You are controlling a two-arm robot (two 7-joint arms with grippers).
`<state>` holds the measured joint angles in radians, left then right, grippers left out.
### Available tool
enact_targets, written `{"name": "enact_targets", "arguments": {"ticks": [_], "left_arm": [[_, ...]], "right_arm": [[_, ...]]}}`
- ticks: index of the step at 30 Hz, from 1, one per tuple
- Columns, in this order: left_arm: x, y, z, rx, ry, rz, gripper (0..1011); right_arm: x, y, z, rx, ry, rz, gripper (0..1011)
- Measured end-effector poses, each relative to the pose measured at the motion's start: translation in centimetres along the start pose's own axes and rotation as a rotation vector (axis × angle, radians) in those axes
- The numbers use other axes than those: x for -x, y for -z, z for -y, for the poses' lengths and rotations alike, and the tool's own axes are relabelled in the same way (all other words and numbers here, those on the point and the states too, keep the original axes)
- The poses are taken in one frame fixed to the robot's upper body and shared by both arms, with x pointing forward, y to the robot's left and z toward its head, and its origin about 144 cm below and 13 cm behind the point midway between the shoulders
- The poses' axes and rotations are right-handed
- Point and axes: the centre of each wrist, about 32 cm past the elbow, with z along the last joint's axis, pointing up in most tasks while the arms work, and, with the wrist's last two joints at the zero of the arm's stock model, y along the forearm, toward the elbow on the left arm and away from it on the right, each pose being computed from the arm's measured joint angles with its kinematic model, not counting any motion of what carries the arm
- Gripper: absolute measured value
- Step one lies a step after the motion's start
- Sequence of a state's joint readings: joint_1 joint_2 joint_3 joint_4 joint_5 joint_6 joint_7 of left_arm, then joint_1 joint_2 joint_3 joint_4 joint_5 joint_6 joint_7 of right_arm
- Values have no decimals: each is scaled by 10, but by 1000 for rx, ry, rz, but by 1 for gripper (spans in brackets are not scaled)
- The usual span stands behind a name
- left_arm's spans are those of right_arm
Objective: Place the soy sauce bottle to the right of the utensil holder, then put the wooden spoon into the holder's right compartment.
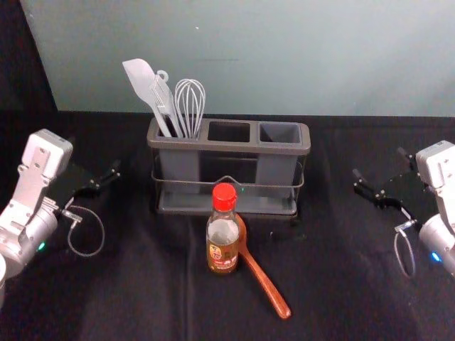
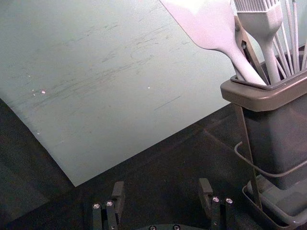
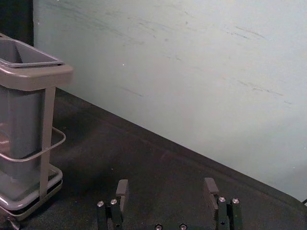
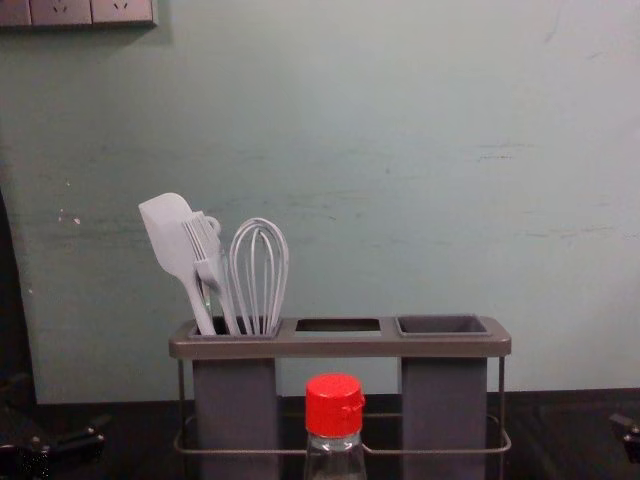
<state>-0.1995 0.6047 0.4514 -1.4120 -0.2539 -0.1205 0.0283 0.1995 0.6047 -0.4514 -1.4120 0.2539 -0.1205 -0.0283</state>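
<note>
Left gripper (image 2: 161, 188) and right gripper (image 3: 166, 187) hang toward the black surface's (image 1: 142, 298) side edges, jaws parted; a low grasp on the red-capped glass soy sauce bottle (image 1: 222, 234), near the grey rectangular holder's (image 1: 234, 147) front edge, could snag the brown wooden spoon (image 1: 264, 279) close beside, skewing it

A red cap (image 1: 224, 195), a reddish-brown spoon (image 1: 264, 277), white utensils (image 1: 190, 108) and a plain black surface (image 1: 135, 298) were seen.

Red-capped bottle (image 4: 335, 424) before utensil holder (image 4: 341, 346)
</note>
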Motion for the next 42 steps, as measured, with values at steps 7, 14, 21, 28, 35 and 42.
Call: {"name": "enact_targets", "arguments": {"ticks": [7, 14, 21, 28, 35, 42], "left_arm": [[0, 0, 0, 0, 0, 0, 1005], [0, 0, 0, 0, 0, 0, 1005], [0, 0, 0, 0, 0, 0, 1005], [0, 0, 0, 0, 0, 0, 1005], [0, 0, 0, 0, 0, 0, 1005], [0, 0, 0, 0, 0, 0, 1005]], "right_arm": [[0, 0, 0, 0, 0, 0, 1003], [0, 0, 0, 0, 0, 0, 1003], [0, 0, 0, 0, 0, 0, 1003], [0, 0, 0, 0, 0, 0, 1003], [0, 0, 0, 0, 0, 0, 1003], [0, 0, 0, 0, 0, 0, 1003]]}}
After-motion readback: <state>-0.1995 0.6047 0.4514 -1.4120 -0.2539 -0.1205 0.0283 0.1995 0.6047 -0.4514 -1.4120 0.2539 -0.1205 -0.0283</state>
